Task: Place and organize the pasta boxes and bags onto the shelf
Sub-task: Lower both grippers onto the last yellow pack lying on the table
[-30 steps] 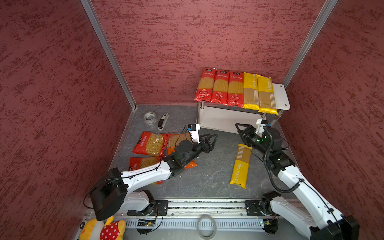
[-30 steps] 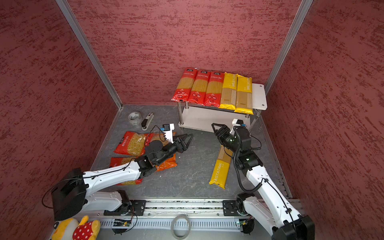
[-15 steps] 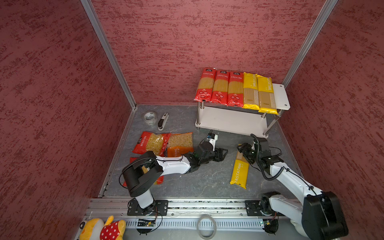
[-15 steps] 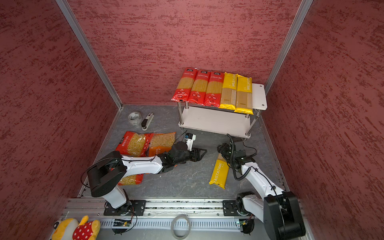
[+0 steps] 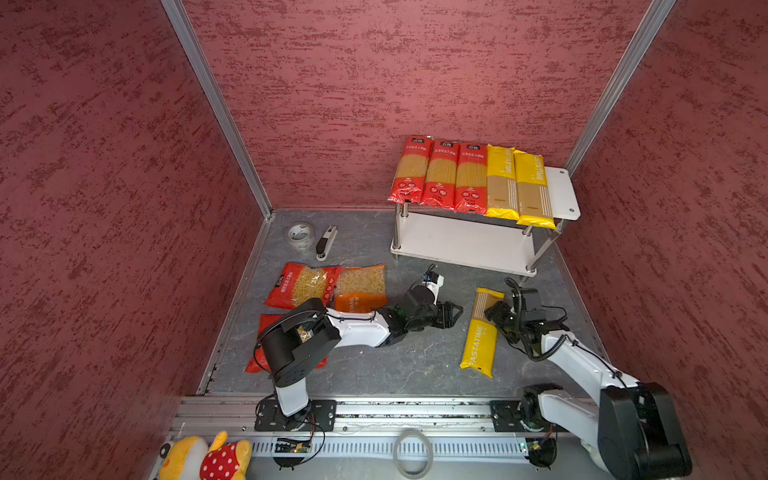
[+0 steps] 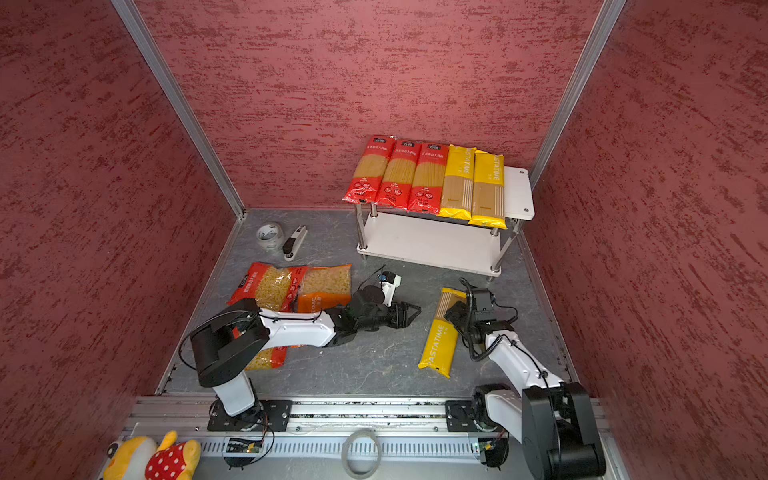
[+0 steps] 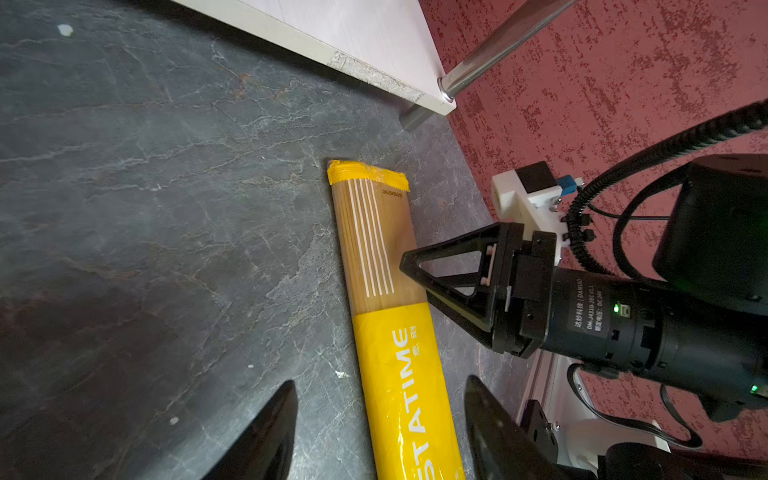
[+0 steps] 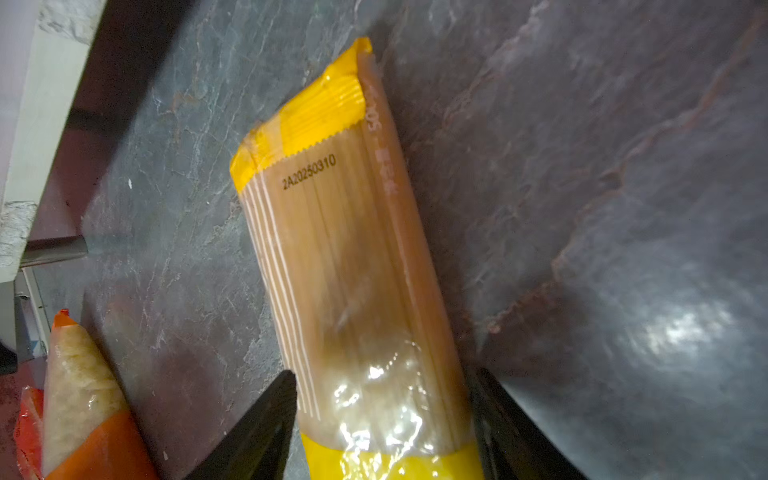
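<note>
Straddling the loose yellow PASTATIME pack (image 8: pixel 345 249), the right gripper (image 8: pixel 382 374) is standing with its jaws spread wide, one finger running along each long edge of the pack's clear window. The pack is lying flat on the grey floor (image 8: pixel 623 208), and I cannot tell whether the pads are pressing it. In both top views this pack is lying on the robot's side of the shelf (image 5: pixel 461 243), below its front right post. Its crimped yellow end is pointing at the lower board's front edge and stopping short of it, and its other end is trailing away from the shelf.

The left gripper (image 7: pixel 380 380) is hovering low with its jaws apart and nothing between them, in front of the shelf's middle. A strip of bare floor is separating its fingertips from the pack's near long edge.

On the shelf's top tier, three red spaghetti packs (image 5: pixel 441 174) and two yellow spaghetti packs (image 5: pixel 500 183) are lying side by side with edges touching. Their front ends are overhanging the front edge. Bare white board is showing at that tier's right end, and the lower tier is showing bare board along its length.

Off the shelf's front left corner, the orange pack (image 5: pixel 359 289) and a red short-pasta pack (image 5: pixel 301 284) are lying edge to edge. A second red short-pasta pack (image 6: pixel 266 359) is lying farther from the shelf, partly under the left arm.
</note>
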Controlling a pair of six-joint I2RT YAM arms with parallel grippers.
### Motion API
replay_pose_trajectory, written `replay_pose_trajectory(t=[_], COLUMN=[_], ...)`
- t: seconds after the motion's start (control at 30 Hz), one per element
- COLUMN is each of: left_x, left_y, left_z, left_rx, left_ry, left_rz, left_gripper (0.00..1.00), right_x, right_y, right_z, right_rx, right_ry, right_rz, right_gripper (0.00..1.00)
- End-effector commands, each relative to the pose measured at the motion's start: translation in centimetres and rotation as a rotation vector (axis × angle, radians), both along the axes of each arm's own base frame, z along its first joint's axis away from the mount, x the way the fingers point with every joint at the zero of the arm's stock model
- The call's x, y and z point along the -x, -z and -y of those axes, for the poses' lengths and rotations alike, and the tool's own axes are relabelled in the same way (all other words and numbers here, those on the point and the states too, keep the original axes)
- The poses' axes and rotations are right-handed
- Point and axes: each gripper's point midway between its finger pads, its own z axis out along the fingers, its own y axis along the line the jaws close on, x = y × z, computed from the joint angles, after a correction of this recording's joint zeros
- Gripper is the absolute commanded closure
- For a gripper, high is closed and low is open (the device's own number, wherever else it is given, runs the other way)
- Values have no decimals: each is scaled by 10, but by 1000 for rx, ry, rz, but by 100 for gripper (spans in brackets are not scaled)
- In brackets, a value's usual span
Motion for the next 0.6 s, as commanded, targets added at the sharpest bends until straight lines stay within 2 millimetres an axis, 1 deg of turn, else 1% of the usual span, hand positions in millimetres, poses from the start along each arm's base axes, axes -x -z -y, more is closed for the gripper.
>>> replay_pose_trajectory(t=[0.0, 0.1, 0.2, 0.23, 0.27, 0.3, 0.33, 0.4, 0.47, 0.53, 0.57], left_x=[-3, -8, -11, -11, -10, -8, -6, 3, 9, 10, 8], left_y=[-5, 0, 11, 16, 21, 26, 31, 39, 46, 42, 37], left_z=[2, -8, -24, -30, -35, -39, -41, -39, -37, -37, -40], left_rx=[25, 3, -15, -18, -21, -28, -37, -50, -61, -57, -53], left_ry=[1, -67, -144, -162, -176, -185, -190, -179, -170, -173, -184], left_rz=[6, 4, -10, -26, -49, -69, -86, -110, -130, -125, -113], left_gripper=[36, 37, 37, 37, 37, 37, 37, 37, 37, 37, 37], right_x=[-7, -21, -37, -41, -45, -46, -50, -54, -58, -60, -60], right_y=[4, 1, -2, -4, -5, -1, -2, -6, -11, -20, -26], right_z=[-13, -44, -86, -104, -120, -134, -149, -175, -191, -192, -190], right_rx=[-34, -91, -127, -153, -167, -167, -171, -175, -184, -181, -161], right_ry=[-46, -111, -175, -208, -240, -268, -300, -363, -408, -420, -430], right_rz=[21, 62, 105, 113, 119, 105, 105, 111, 111, 122, 134], right_gripper=[32, 32, 32, 32, 32, 32, 33, 33, 33, 33, 33])
